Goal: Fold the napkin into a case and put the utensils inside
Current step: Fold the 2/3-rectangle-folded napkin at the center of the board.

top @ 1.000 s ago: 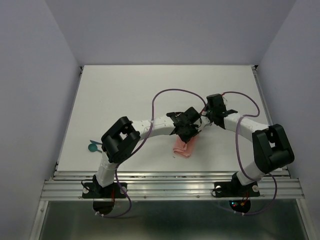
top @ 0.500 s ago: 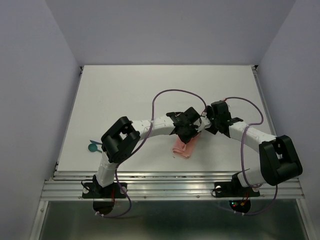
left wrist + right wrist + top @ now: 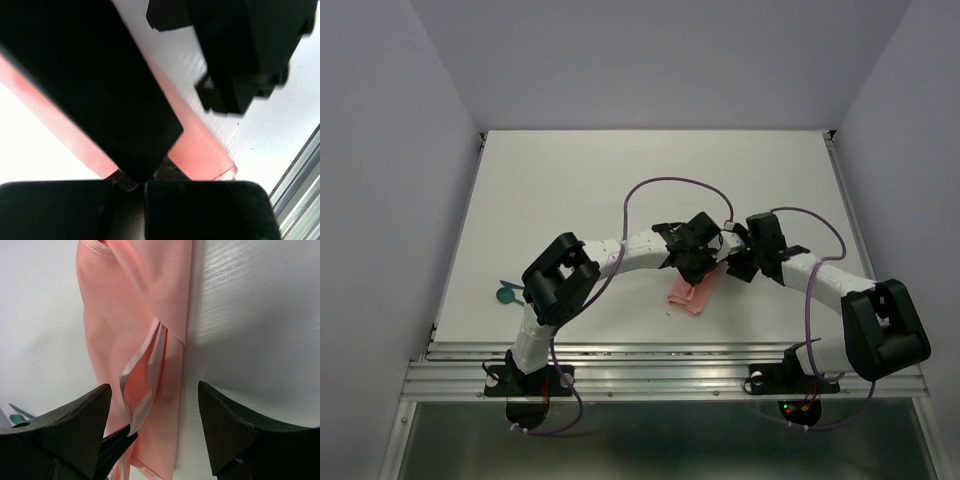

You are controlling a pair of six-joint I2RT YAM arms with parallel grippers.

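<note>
Grip shut on a flap of the napkin, the left gripper holds it raised, seemingly keeping the case open; the right gripper hovers spread nearby.

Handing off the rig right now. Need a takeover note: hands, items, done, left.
Left hand: shut, apparently pinching a hem of the napkin near the middle of the table.
Right hand: open, poised over the napkin, holding nothing.
Utensils: at the table's left edge, away from both hands.
Done: napkin folded into a narrow layered strip.
Left: finish folding, slide utensils inside.
</note>
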